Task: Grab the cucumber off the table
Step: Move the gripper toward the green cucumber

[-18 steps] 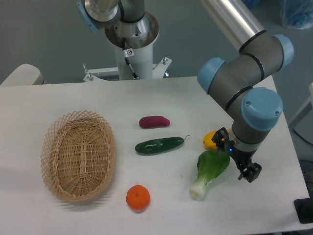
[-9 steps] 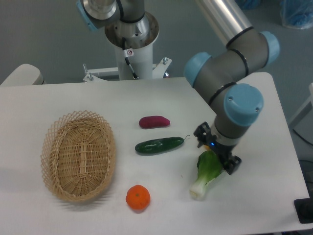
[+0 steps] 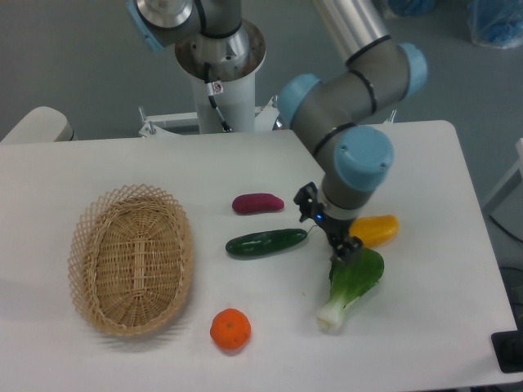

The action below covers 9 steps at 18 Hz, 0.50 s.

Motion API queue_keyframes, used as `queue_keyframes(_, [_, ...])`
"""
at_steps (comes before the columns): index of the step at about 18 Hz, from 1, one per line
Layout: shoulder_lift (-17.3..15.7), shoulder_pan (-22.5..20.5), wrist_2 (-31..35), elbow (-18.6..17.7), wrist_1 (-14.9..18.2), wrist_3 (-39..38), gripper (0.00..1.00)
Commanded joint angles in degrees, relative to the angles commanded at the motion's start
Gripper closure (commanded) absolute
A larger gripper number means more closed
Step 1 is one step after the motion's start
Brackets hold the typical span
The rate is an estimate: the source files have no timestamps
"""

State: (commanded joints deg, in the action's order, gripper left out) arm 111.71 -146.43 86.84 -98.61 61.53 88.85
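Fingers spread, empty | had shifted left from bok choy | reached cucumber stem end | grasp pending

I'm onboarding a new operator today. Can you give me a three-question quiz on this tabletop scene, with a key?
1. True or false: the cucumber lies inside the wicker basket.
2. Which item lies nearest the cucumber's far side? A) sweet potato B) orange C) bok choy
3. Fill in: the gripper is at the cucumber's ____ end.

Key
1. False: it lies on the table, right of the basket.
2. A
3. Stem: the gripper is by the thin stem, with the yellow item just beyond. Its jaws are open and empty.
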Motion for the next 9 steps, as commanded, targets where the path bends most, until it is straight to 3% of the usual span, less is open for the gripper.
queue_keyframes(9, [-0.44, 2.28, 0.00, -2.56, -0.09, 0.00, 0.00])
